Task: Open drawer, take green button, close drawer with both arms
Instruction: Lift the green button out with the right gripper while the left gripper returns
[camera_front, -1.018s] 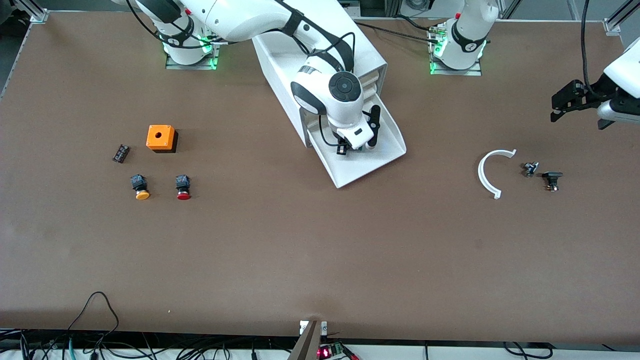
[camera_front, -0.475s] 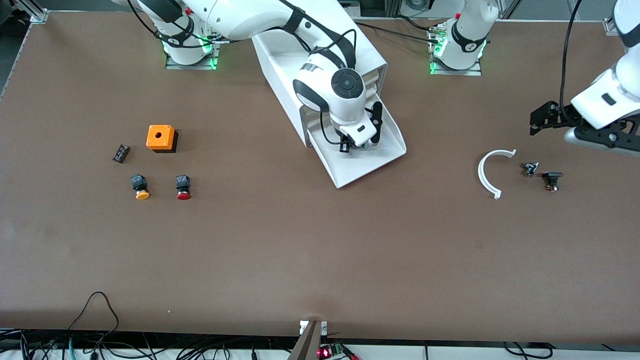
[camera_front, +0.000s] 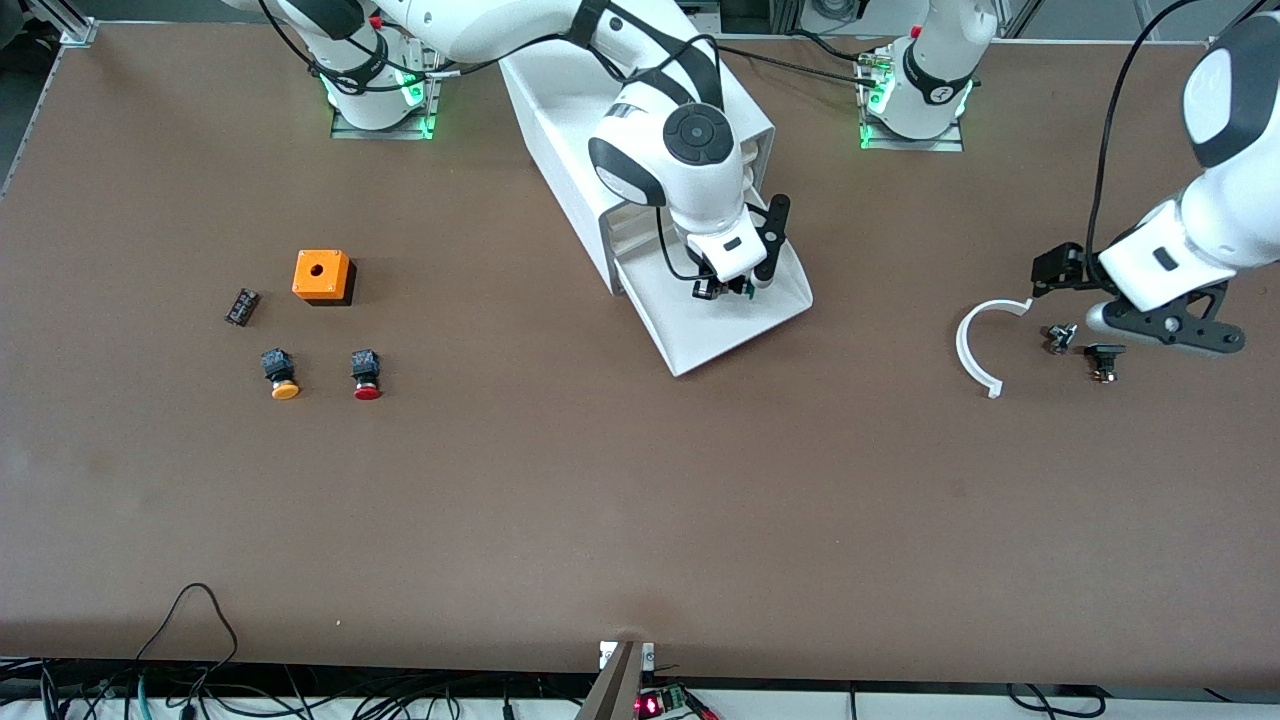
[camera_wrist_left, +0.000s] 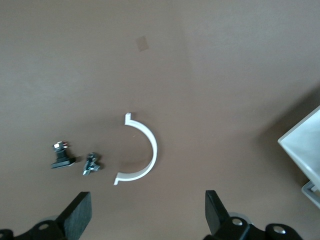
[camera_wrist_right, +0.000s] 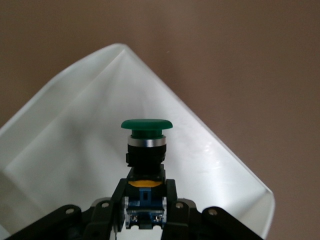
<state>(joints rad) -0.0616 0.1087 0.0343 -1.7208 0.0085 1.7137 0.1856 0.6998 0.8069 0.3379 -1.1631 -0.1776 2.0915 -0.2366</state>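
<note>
The white cabinet (camera_front: 640, 110) stands at the back middle, its lowest drawer (camera_front: 700, 335) pulled out toward the front camera. My right gripper (camera_front: 738, 285) is over the open drawer (camera_wrist_right: 65, 145), shut on the green-capped button (camera_wrist_right: 146, 145), which it holds by the black body, lifted above the drawer floor. My left gripper (camera_front: 1130, 305) is open and empty, over the table near the white arc piece (camera_front: 975, 345) toward the left arm's end. In the left wrist view its fingers (camera_wrist_left: 77, 215) stand wide apart over bare table below the arc (camera_wrist_left: 145, 155).
An orange box (camera_front: 321, 276), a small black part (camera_front: 241, 306), an orange-capped button (camera_front: 281, 373) and a red-capped button (camera_front: 365, 374) lie toward the right arm's end. Two small dark parts (camera_front: 1060, 337) (camera_front: 1104, 358) lie beside the arc. The drawer corner shows in the left wrist view (camera_wrist_left: 305, 147).
My right gripper has risen from the drawer floor with the green button. My left arm has swung in from the table's end toward the white arc and lower.
</note>
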